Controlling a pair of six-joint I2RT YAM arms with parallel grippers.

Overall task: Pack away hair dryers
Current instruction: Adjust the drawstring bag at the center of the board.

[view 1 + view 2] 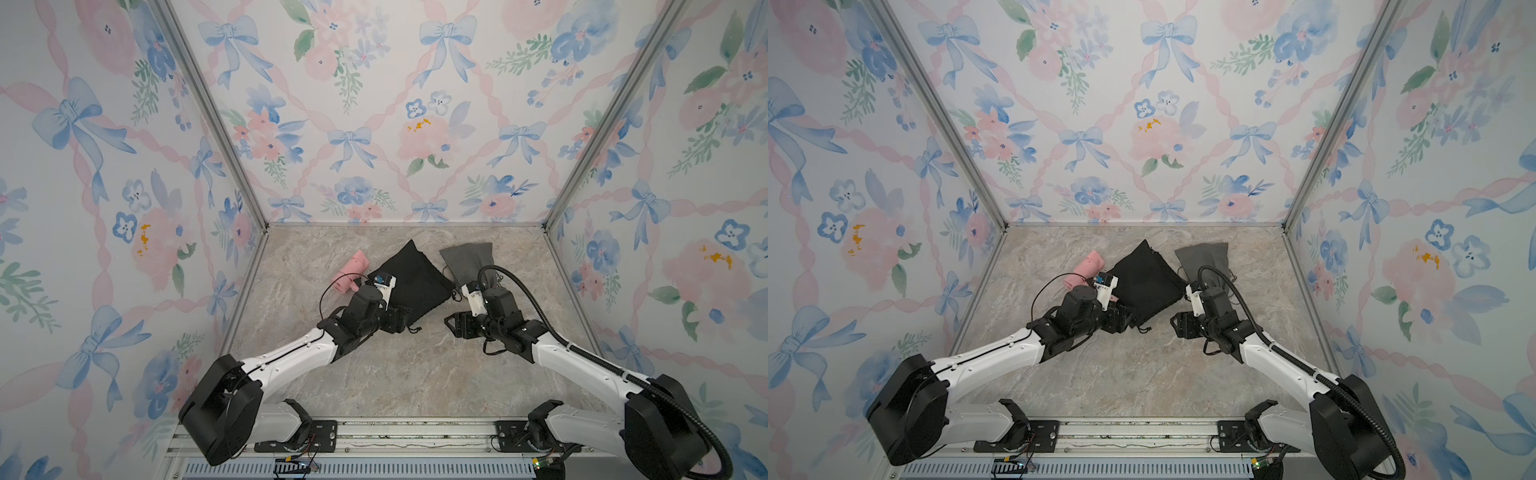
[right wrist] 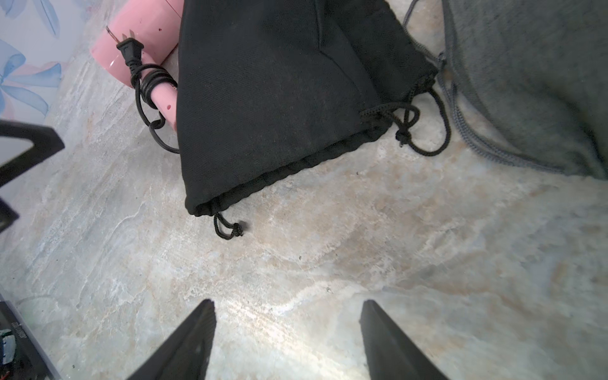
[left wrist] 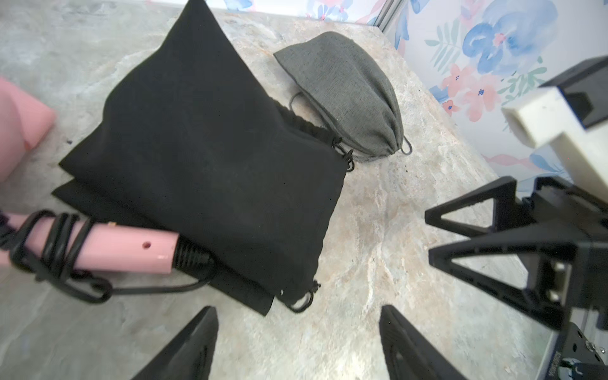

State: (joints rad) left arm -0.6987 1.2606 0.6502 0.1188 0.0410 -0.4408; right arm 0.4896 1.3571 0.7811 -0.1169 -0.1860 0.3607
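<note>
A pink hair dryer [image 1: 351, 270] lies at the back left of the marble floor, its black cord wound round its handle [image 3: 125, 246]. The handle's end touches the edge of a bulging black drawstring pouch [image 1: 411, 274]. My left gripper [image 3: 297, 314] is open and empty, hovering over bare floor just in front of that pouch's drawstring corner. My right gripper [image 2: 288, 302] is also open and empty above the floor, facing the left one across a short gap. In both top views the two grippers [image 1: 401, 322] [image 1: 451, 324] sit at mid-table in front of the pouches.
A bulging grey drawstring pouch [image 1: 467, 257] lies right of the black one, and their cords almost meet. A second flat black pouch [image 3: 82, 200] shows beneath the first. Flowered walls close in the table [image 1: 374, 382] on three sides.
</note>
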